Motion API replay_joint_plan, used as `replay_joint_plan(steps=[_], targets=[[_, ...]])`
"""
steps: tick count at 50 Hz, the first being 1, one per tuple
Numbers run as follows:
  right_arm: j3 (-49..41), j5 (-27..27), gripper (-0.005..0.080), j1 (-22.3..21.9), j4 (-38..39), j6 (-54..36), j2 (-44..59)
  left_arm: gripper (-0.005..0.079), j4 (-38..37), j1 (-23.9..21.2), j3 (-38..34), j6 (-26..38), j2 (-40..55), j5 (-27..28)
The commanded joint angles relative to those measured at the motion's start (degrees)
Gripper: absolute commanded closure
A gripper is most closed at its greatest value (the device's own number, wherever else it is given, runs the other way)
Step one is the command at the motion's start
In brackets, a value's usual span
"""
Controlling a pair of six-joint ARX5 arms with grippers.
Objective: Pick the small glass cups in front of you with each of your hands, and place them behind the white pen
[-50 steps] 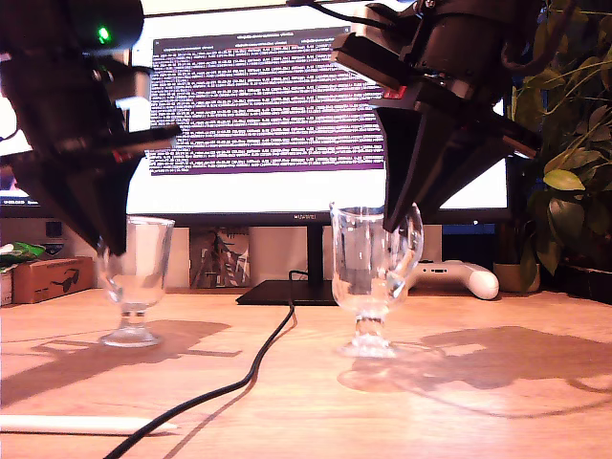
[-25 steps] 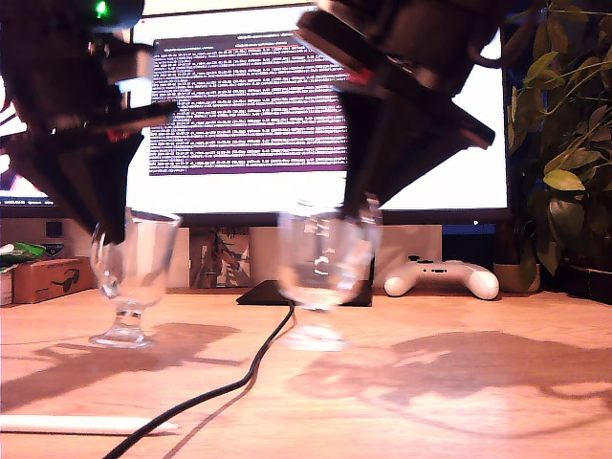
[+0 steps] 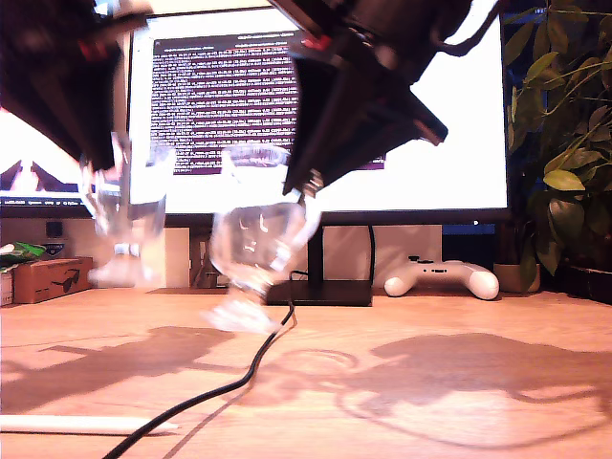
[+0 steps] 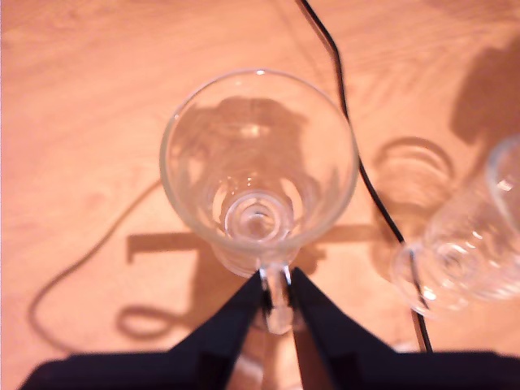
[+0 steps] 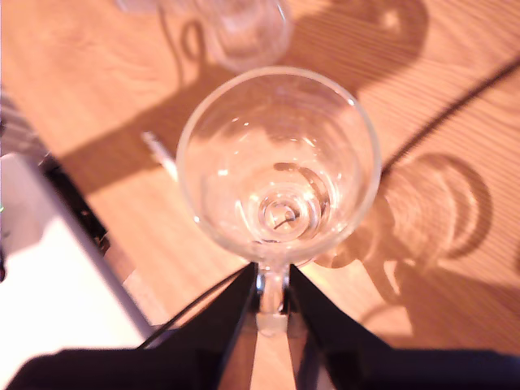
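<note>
Clear glass cups (image 3: 258, 239), white pen (image 3: 86, 424), black cable (image 3: 206, 394), orange-brown wooden table (image 3: 459, 402).

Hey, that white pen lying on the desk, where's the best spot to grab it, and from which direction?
Grip the white pen along its shaft, coming straight down from above and closing across its slim width. It lies flat on the table, so nothing fits underneath.

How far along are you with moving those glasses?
Both cups are lifted off the desk: my first hand grips one cup by its handle, my second hand the other cup. Left to do: setting them down behind the white pen.
</note>
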Motion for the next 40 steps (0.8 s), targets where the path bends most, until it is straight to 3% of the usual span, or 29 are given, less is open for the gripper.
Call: replay_joint_plan(steps=[1, 23, 40], targets=[[0.9, -0.57, 0.0765, 1.49, 1.6, -0.92, -0.11, 0.0764, 0.72, 0.02, -2.12, 0.2, -1.77, 0.33], [0.9, 1.49, 0.0765, 5.55, 4.87, -1.64, -0.07, 0.0764, 2.12, 0.02, -10.16, 0.52, -11.1, 3.17], [0.9, 2.1, 0.0765, 6.51, 5.97, -1.57, 1.86, 0.0764, 2.1, 0.02, -11.98, 1.77, -12.33, 4.83]])
